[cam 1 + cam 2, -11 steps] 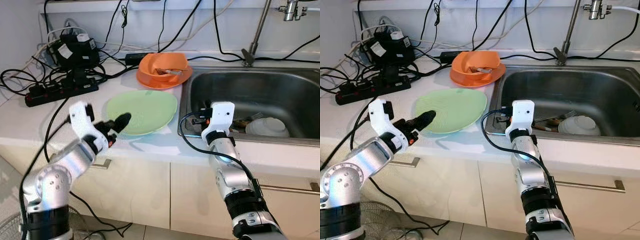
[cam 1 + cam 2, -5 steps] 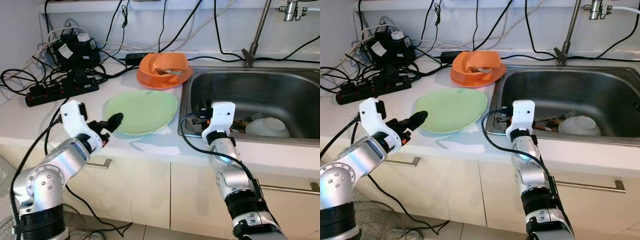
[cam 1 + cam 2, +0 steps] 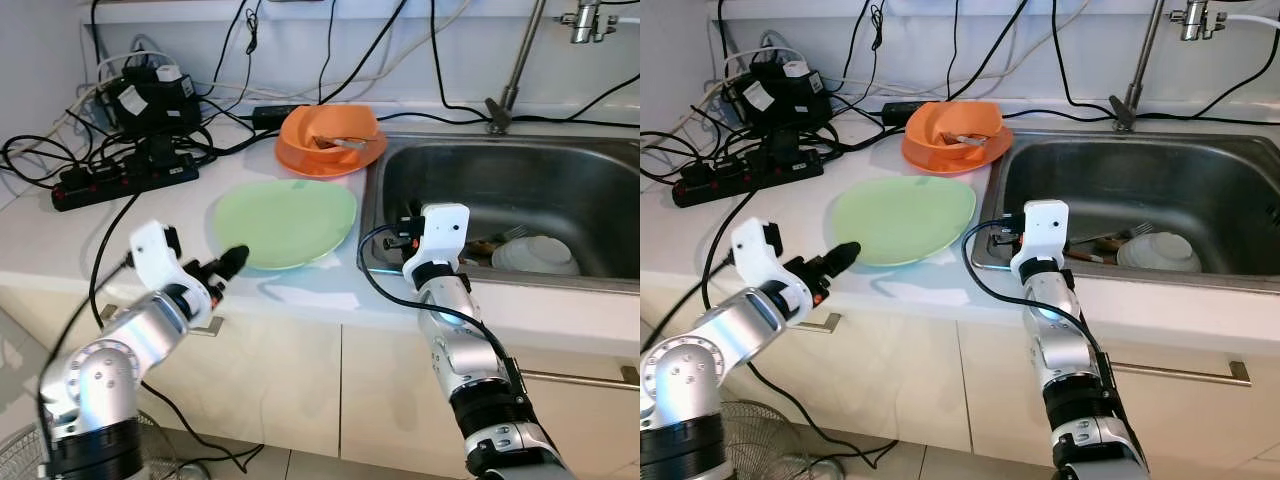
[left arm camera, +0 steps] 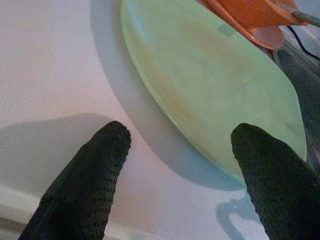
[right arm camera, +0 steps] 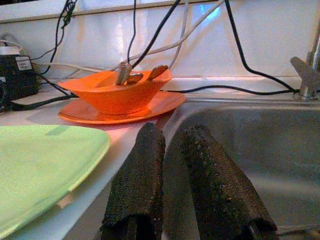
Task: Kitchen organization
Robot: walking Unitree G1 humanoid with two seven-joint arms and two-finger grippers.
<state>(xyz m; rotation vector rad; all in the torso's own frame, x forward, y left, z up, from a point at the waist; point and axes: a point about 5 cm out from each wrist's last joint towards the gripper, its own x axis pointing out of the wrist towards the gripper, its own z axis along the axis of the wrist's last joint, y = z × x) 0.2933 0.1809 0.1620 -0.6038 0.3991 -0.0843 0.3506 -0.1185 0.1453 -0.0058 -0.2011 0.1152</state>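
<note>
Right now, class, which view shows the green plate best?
The left eye view: the whole green plate lies on the counter. The right eye view matches it. The left wrist view crops its rim; the right wrist view catches one edge.

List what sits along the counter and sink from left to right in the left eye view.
Black power strip → left gripper, open near the counter edge → green plate → right gripper's white wrist at the sink rim → white bowl in the sink.
</note>
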